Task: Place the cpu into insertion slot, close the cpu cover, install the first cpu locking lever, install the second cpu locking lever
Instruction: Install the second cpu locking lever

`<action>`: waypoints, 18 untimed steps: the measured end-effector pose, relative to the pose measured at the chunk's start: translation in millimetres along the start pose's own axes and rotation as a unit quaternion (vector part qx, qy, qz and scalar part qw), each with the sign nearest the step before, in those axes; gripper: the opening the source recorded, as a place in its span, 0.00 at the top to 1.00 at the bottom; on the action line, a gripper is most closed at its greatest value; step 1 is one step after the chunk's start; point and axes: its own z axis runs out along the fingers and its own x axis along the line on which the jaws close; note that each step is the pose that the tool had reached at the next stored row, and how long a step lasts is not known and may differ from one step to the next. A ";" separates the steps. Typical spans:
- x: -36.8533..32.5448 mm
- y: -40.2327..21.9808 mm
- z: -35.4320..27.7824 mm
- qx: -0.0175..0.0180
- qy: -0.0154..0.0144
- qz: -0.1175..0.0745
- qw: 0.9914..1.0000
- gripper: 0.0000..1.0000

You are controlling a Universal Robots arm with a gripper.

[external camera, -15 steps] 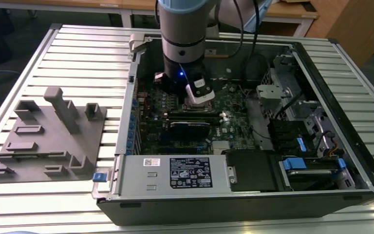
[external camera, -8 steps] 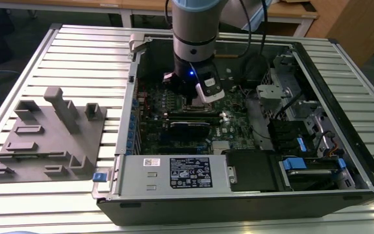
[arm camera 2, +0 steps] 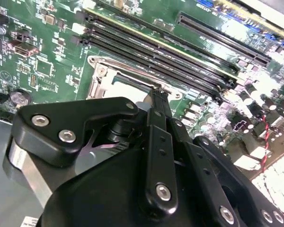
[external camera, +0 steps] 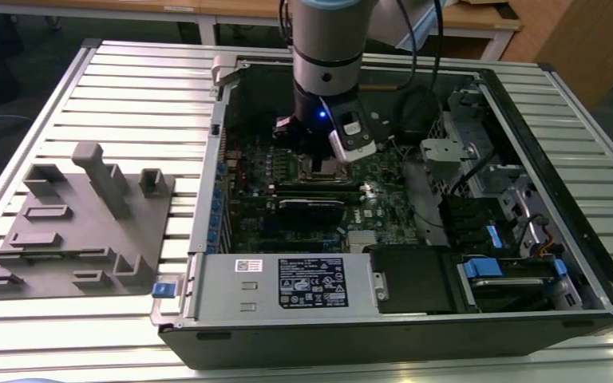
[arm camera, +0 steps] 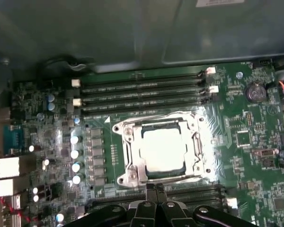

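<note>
Ribbed aluminium slats form the table (external camera: 93,72) on which I see an open black computer case (external camera: 562,199) lying on its side, with a grey moulded fixture block (external camera: 77,227) well apart on the exterior view's left. I note a white printed label (external camera: 310,281) on the silver power-supply housing; its print is too small for me to read, as is the white lettering scattered over the green circuit board (arm camera: 255,142). My arm (external camera: 326,40) reaches down into the case, and the gripper (arm camera: 154,189) hangs just beside the insertion slot (arm camera: 132,172). Its black fingers (arm camera 2: 158,101) appear drawn together with nothing between them, the tips near the socket's edge. In the first wrist view, the cpu (arm camera: 162,150) lies flat in the socket, its pale matte metal top square and unmarked as far as I can tell. Around it sits the cpu cover (arm camera: 195,124), a shiny silvery frame lying down over the chip's edges, glaring under the light. Long black memory slots (arm camera: 142,85) run parallel on both sides of the socket.
</note>
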 end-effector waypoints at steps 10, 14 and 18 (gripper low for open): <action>-7.6 24.5 5.3 0.011 -0.001 0.000 1.000 0.89; -11.7 28.0 6.8 0.015 -0.002 0.000 1.000 0.89; -13.1 29.9 7.3 0.016 -0.002 0.001 1.000 0.89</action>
